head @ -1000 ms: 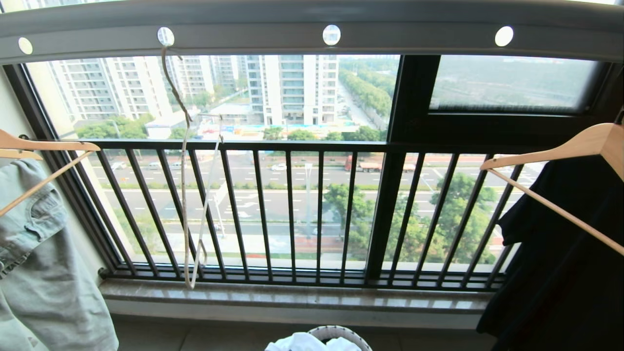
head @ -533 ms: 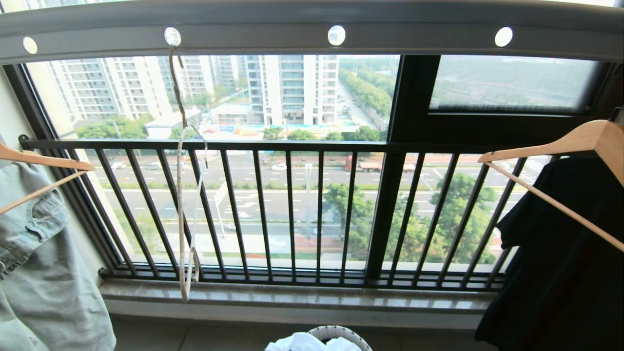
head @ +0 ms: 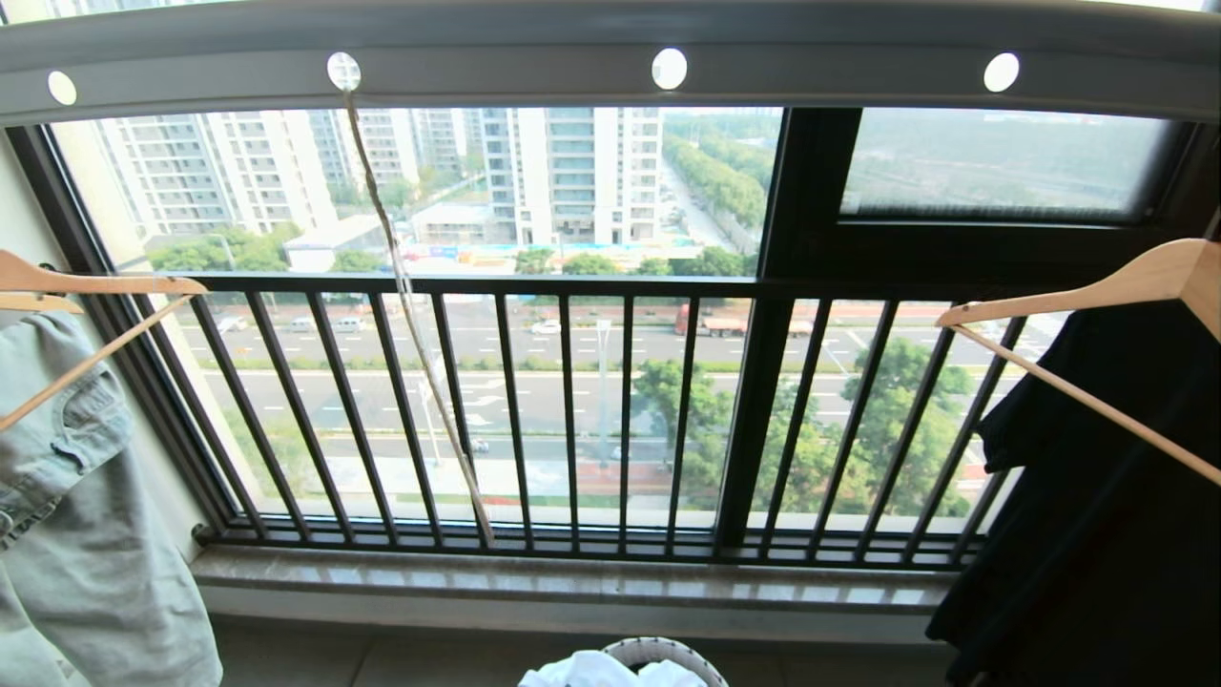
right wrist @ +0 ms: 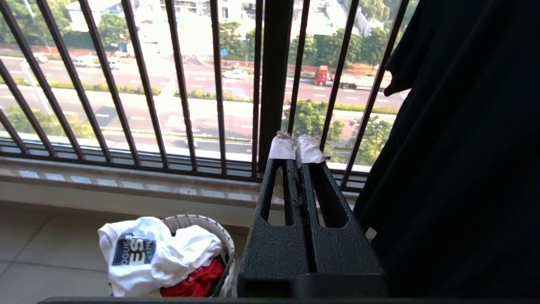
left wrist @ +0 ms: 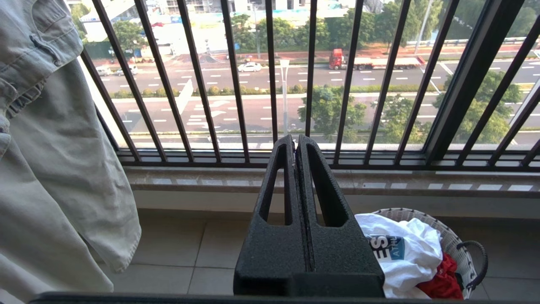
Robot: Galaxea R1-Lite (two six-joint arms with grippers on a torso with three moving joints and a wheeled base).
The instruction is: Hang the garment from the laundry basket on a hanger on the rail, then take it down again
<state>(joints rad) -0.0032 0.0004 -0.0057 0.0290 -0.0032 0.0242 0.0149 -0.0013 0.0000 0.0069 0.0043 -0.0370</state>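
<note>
The white garment with its dark blue print lies crumpled in the laundry basket on the floor under the window. It also shows in the left wrist view and the right wrist view. The thin cream hanger hangs bare from a hole in the grey rail, slanting down to the right and seen edge-on. My left gripper is shut and empty, level, left of the basket. My right gripper, its tips taped white, is shut and empty, right of the basket. Neither shows in the head view.
A wooden hanger with pale trousers hangs at the left. Another wooden hanger carries a black shirt at the right, close to my right gripper. The black window guard and stone sill stand ahead. A red cloth lies under the garment.
The wire hanger has swung and turned on the rail: its lower end moved to the right and it now shows edge-on. The rail and the wooden hangers sway slightly.
</note>
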